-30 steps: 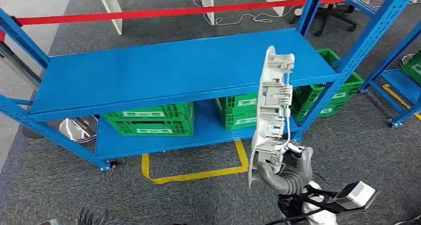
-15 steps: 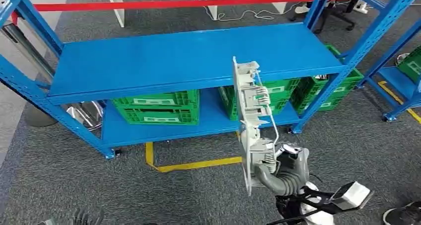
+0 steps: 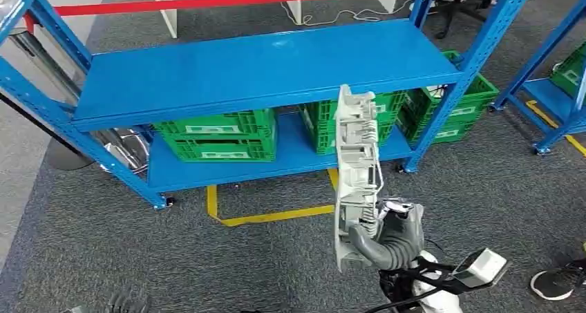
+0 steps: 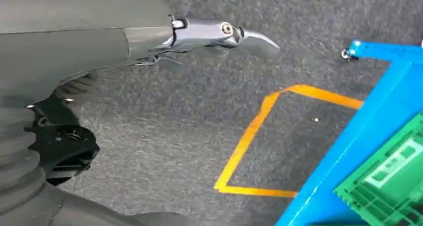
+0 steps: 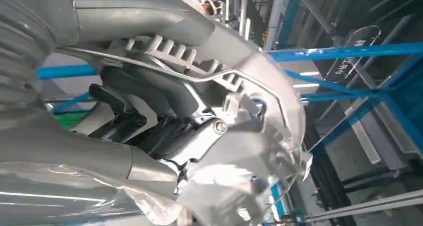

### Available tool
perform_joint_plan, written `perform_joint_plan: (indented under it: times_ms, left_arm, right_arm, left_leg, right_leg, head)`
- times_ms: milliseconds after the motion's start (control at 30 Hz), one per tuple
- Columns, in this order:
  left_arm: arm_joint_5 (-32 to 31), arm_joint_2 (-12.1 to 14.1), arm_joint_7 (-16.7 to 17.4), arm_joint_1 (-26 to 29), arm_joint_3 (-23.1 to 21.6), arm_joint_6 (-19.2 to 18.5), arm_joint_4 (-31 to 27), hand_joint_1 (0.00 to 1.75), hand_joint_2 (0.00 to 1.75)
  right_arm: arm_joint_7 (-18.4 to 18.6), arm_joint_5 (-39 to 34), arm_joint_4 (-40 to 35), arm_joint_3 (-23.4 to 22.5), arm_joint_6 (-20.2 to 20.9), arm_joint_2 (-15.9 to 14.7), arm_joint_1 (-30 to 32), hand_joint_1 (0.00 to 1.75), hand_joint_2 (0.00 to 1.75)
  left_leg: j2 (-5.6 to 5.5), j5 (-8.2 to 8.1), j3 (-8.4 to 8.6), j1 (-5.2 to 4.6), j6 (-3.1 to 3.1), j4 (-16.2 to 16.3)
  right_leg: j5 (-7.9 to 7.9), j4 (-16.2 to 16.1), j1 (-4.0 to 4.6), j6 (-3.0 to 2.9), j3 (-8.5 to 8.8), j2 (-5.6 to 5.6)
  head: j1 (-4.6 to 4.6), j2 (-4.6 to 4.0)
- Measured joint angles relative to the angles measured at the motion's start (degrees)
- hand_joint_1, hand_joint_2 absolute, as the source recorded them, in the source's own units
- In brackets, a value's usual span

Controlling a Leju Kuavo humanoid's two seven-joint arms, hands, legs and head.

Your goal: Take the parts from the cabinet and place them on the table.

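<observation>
My right hand (image 3: 388, 238) grips a long pale grey moulded plastic part (image 3: 356, 171) by its lower end, at about five o'clock in my head view, my thick grey thumb wrapped across its near face and my darker fingers (image 5: 164, 118) curled in behind it among the ribs and a thin bent metal rod (image 5: 199, 79) that runs along the piece. The part stands close to upright, its top end reaching up to twelve o'clock of my hand and crossing in front of the front edge of the blue steel shelving rack (image 3: 262, 71). The rack's broad upper shelf lies at about twelve o'clock in my view; on the lower shelf beneath it sit green slatted plastic crates (image 3: 218, 141), a stack at about ten o'clock of the part and others just behind and to the three o'clock side of it. A yellow tape outline (image 3: 269, 213) marks the grey carpet in front of the rack, at nine o'clock of my right hand. My left hand (image 4: 219, 34) hangs low over the carpet holding nothing; a metal-tipped finger stretches straight out, and how the rest of my fingers lie I cannot tell
</observation>
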Motion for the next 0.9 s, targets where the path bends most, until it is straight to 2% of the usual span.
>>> perform_joint_plan:
  times_ms: [33, 67, 100, 133, 167, 267, 300, 333, 367, 433, 467, 500, 533, 567, 600, 633, 667, 700, 767, 800, 833, 867, 900]
  left_arm:
    - [-0.04, 0.0, 0.0, -0.01, 0.07, 0.0, 0.02, 0.0, 1.75]
    - [-0.13, -0.02, 0.0, -0.01, 0.09, 0.0, 0.02, 0.0, 1.75]
    - [-0.28, -0.02, 0.0, -0.1, 0.11, 0.0, 0.02, 0.0, 1.75]
    - [-0.35, -0.02, 0.02, -0.25, 0.13, 0.0, 0.02, 0.0, 1.75]
    - [-0.41, -0.02, 0.0, -0.35, 0.13, -0.02, 0.02, 0.0, 1.75]
    - [-0.5, -0.13, 0.0, -0.36, 0.22, -0.02, 0.02, 0.0, 1.75]
    - [-0.5, -0.26, 0.0, -0.29, 0.26, -0.09, 0.04, 0.0, 1.75]
    - [-0.52, -0.33, 0.02, -0.41, 0.33, -0.15, 0.04, 0.0, 1.75]
    - [-0.5, -0.35, 0.02, -0.56, 0.39, -0.17, 0.04, 0.0, 1.75]
    - [-0.5, -0.44, 0.0, -0.64, 0.55, -0.2, 0.04, 0.0, 1.75]
    - [-0.52, -0.48, 0.0, -0.6, 0.59, -0.24, 0.04, 0.0, 1.75]
    - [-0.52, -0.52, 0.0, -0.6, 0.61, -0.33, 0.07, 0.0, 1.75]
    - [-0.52, -0.52, 0.02, -0.62, 0.68, -0.35, 0.04, 0.0, 1.75]
    - [-0.57, -0.52, 0.02, -0.65, 0.7, -0.35, 0.04, 0.0, 1.75]
    - [-0.7, -0.52, 0.02, -0.71, 0.77, -0.35, 0.04, 0.0, 1.75]
    - [-0.74, -0.55, 0.02, -0.8, 0.81, -0.37, 0.04, 0.0, 1.75]
    - [-0.87, -0.55, 0.02, -0.91, 0.81, -0.39, 0.04, 0.0, 1.75]
    - [-0.87, -0.57, 0.0, -0.94, 0.83, -0.42, 0.04, 0.0, 1.75]
    - [-0.96, -0.57, 0.0, -0.89, 0.94, -0.46, 0.04, 0.0, 1.75]
    - [-1.0, -0.44, 0.0, -0.66, 1.05, -0.46, 0.04, 0.0, 1.75]
    - [-1.03, -0.42, 0.0, -0.57, 1.09, -0.48, 0.04, 0.0, 1.75]
    - [-1.03, -0.44, 0.0, -0.49, 1.09, -0.5, 0.06, 0.0, 1.75]
    - [-1.03, -0.46, 0.0, -0.49, 1.11, -0.52, 0.07, 0.0, 1.75]
  right_arm:
    - [0.02, -0.04, 0.02, 0.0, -0.04, 0.0, 0.09, 1.75, 1.75]
    - [0.02, -0.07, 0.02, 0.0, -0.07, 0.0, 0.1, 1.75, 1.75]
    - [0.02, -0.11, 0.0, 0.02, -0.11, 0.0, 0.11, 1.75, 1.75]
    - [0.02, -0.13, 0.0, 0.04, -0.15, 0.0, 0.16, 1.75, 1.75]
    - [0.02, -0.11, 0.0, 0.07, -0.2, 0.0, 0.2, 1.75, 1.75]
    - [0.02, 0.07, 0.0, 0.41, -0.33, 0.0, 0.2, 1.75, 1.75]
    - [0.02, 0.07, 0.0, 0.46, -0.37, 0.0, 0.2, 1.75, 1.75]
    - [0.0, 0.04, 0.02, 0.46, -0.44, -0.02, 0.19, 1.75, 1.75]
    - [0.0, 0.05, 0.0, 0.5, -0.5, -0.02, 0.2, 1.75, 1.75]
    - [0.0, 0.07, 0.02, 0.52, -0.61, -0.09, 0.22, 1.75, 1.75]
    - [0.0, 0.07, 0.02, 0.52, -0.68, -0.15, 0.23, 1.75, 1.75]
    - [0.0, 0.07, 0.04, 0.55, -0.72, -0.22, 0.23, 1.75, 1.75]
    - [0.0, 0.09, 0.07, 0.57, -0.74, -0.24, 0.23, 1.75, 1.75]
    - [0.0, 0.11, 0.07, 0.59, -0.76, -0.26, 0.23, 1.75, 1.75]
    - [0.0, 0.13, 0.07, 0.66, -0.76, -0.24, 0.21, 1.75, 1.75]
    - [0.0, 0.15, 0.07, 0.77, -0.76, -0.26, 0.15, 1.75, 1.75]
    - [0.0, 0.22, 0.04, 0.98, -0.76, -0.24, 0.06, 1.75, 1.75]
    - [0.0, 0.22, 0.07, 1.05, -0.74, -0.26, 0.02, 1.75, 1.75]
    - [0.0, 0.24, 0.15, 1.14, -0.76, -0.26, 0.06, 1.75, 1.75]
    - [0.0, 0.24, 0.22, 1.18, -0.79, -0.26, 0.08, 1.75, 1.75]
    - [0.0, 0.22, 0.24, 1.27, -0.81, -0.28, -0.03, 1.75, 1.75]
    - [0.0, 0.2, 0.26, 1.38, -0.92, -0.28, 0.05, 1.75, 1.75]
    - [0.0, 0.24, 0.26, 1.42, -0.92, -0.28, 0.06, 1.75, 1.75]
  left_leg:
    - [0.0, 2.0, 1.94, 0.05, 0.04, -1.69]
    - [0.02, 3.96, 4.88, 0.08, 0.18, -5.56]
    - [0.06, 5.05, 8.45, 0.08, 0.44, -10.84]
    - [0.25, 3.38, 10.98, 0.02, 0.72, -15.24]
    - [0.17, 2.75, 12.47, -0.31, 0.94, -17.84]
    - [0.04, 3.21, 11.86, -0.59, 1.67, -18.23]
    - [0.14, 3.87, 11.23, -0.23, 2.15, -19.37]
    - [0.25, 4.67, 11.1, -0.12, 2.66, -19.17]
    - [0.23, 5.24, 10.41, -0.13, 3.14, -19.15]
    - [0.02, 6.41, 8.76, -0.4, 3.33, -18.99]
    - [-0.03, 7.01, 7.92, -0.56, 3.38, -18.87]
    - [-0.08, 7.61, 7.1, -0.67, 3.36, -18.71]
    - [-0.14, 8.14, 6.34, -0.75, 3.32, -18.6]
    - [-0.31, 8.63, 5.59, -0.78, 3.2, -18.44]
    - [-0.54, 9.14, 4.84, -0.79, 3.03, -18.2]
    - [-0.76, 9.59, 4.31, -0.78, 2.82, -17.84]
    - [-1.09, 9.95, 3.69, -1.1, 2.51, -17.4]
    - [-1.19, 10.78, 3.39, -1.06, 2.33, -17.44]
    - [-1.61, 12.42, 2.79, -0.78, 1.8, -17.93]
    - [-2.04, 13.0, 2.38, -1.0, 1.38, -18.03]
    - [-1.53, 10.82, 1.93, -0.82, 1.01, -17.34]
    - [-1.21, 6.87, 1.46, -0.68, 0.76, -15.0]
    - [-0.99, 2.75, 0.92, -0.5, 0.42, -11.19]
  right_leg:
    - [0.24, 0.63, 0.0, 0.06, -1.02, -0.11]
    - [0.41, 1.21, -0.01, 0.14, -1.88, -0.17]
    - [0.55, 1.76, -0.01, 0.34, -2.48, -0.18]
    - [0.73, 2.03, 0.05, 0.62, -2.97, -0.26]
    - [1.05, 2.24, 0.29, 1.0, -3.19, -0.34]
    - [2.7, 1.8, 0.08, 2.06, -3.69, -0.6]
    - [2.26, 1.98, 0.27, 2.5, -3.91, -0.5]
    - [0.01, 2.96, 0.09, 2.7, -4.53, 0.25]
    - [-3.24, 5.6, 0.1, 2.63, -5.78, 0.72]
    - [-9.16, 14.45, 0.16, 2.76, -7.66, 1.1]
    - [-10.07, 18.02, 0.2, 2.75, -8.18, 1.12]
    - [-8.93, 19.39, 0.23, 2.68, -7.73, 1.13]
    - [-6.68, 18.45, 0.24, 2.54, -6.34, 1.14]
    - [-4.2, 15.72, 0.24, 2.4, -4.08, 1.17]
    - [-2.41, 11.05, 0.24, 2.16, -0.74, 1.47]
    - [-2.63, 5.55, 0.21, 1.93, 3.08, 2.61]
    - [-4.24, 0.58, 0.3, 1.81, 6.56, 3.45]
    - [-5.11, -0.99, 0.34, 1.61, 7.08, 3.3]
    - [-4.3, -0.31, 0.76, 1.12, 5.91, 2.97]
    - [-3.43, -0.64, 0.44, 0.7, 4.42, 2.49]
    - [-2.86, -0.56, 0.16, 0.19, 4.14, 1.76]
    - [-2.17, -0.48, 0.2, -0.67, 3.15, 1.63]
    - [-1.48, -0.37, 0.25, -0.76, 2.67, 1.15]
  head:
    - [-0.02, 0.0]
    - [0.0, 0.0]
    - [-0.04, 0.0]
    - [-0.02, 0.0]
    - [0.04, 0.0]
    - [0.0, 0.0]
    - [0.15, 0.0]
    - [0.1, 0.0]
    - [0.37, 0.0]
    - [0.44, 0.0]
    - [0.46, 0.0]
    - [0.44, 0.0]
    - [0.46, 0.0]
    - [0.41, 0.0]
    - [0.44, 0.0]
    - [0.44, 0.0]
    - [0.46, 0.0]
    - [0.28, 0.0]
    - [0.44, 0.0]
    - [0.37, 0.0]
    - [0.5, 0.0]
    - [0.15, 0.0]
    - [0.0, 0.0]
